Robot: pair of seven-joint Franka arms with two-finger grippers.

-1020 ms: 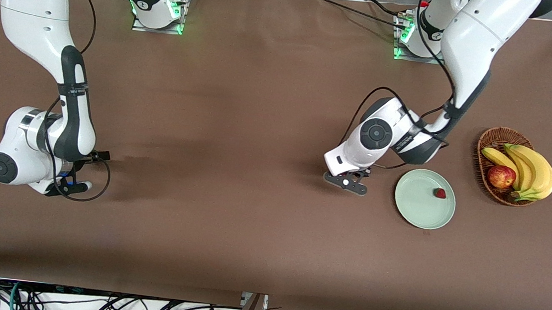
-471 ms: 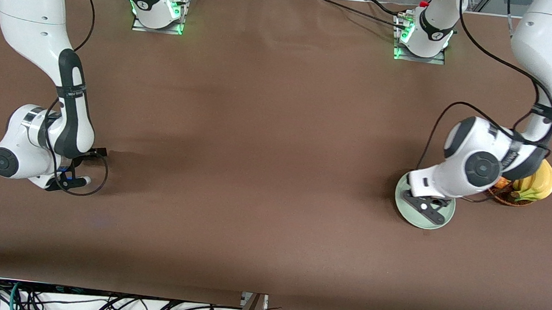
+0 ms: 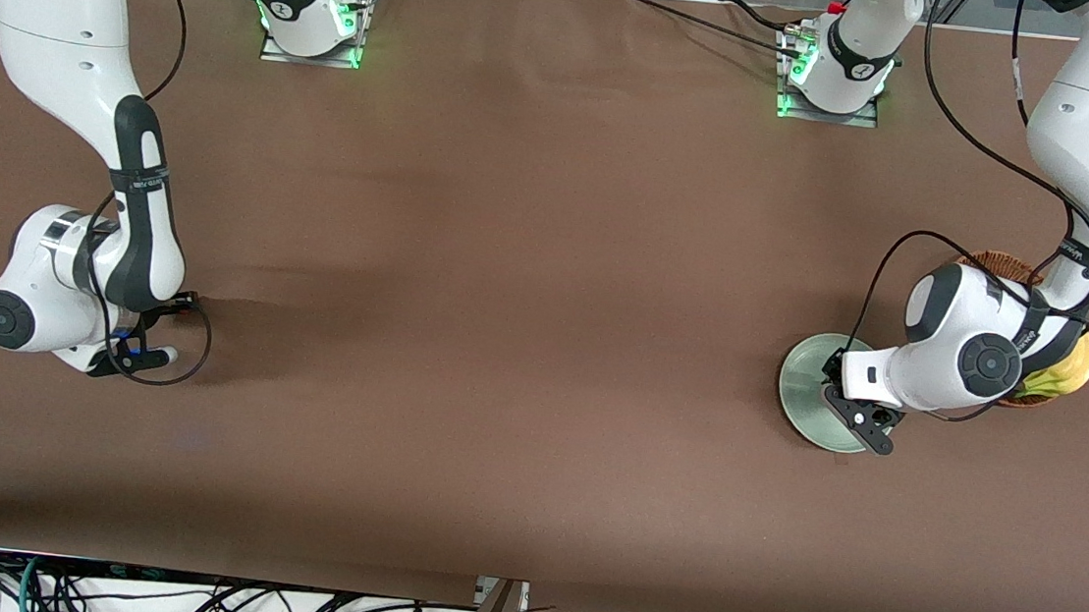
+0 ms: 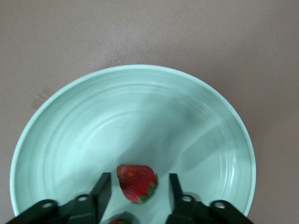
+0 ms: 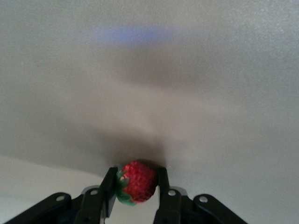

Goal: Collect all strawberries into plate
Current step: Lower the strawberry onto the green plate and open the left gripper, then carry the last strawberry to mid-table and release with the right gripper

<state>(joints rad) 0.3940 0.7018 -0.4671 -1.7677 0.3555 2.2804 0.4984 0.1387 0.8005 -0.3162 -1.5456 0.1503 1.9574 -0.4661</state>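
Note:
The pale green plate (image 3: 805,393) lies toward the left arm's end of the table. My left gripper (image 3: 858,419) hovers low over it, open. In the left wrist view a strawberry (image 4: 137,183) lies on the plate (image 4: 140,107) between the parted fingers of the left gripper (image 4: 139,179), with a gap on each side. A second strawberry (image 4: 122,219) peeks out beneath the hand. At the right arm's end, my right gripper (image 3: 144,350) is down at the table. In the right wrist view this gripper (image 5: 136,173) is shut on a third strawberry (image 5: 138,183).
A wicker basket (image 3: 997,261) with bananas (image 3: 1069,370) stands beside the plate, mostly hidden by the left arm. Cables hang along the table edge nearest the front camera.
The left arm swung from mid-table to over the plate and its jaws opened, leaving a strawberry lying there. The right gripper's jaws closed on its strawberry; that arm barely shifted.

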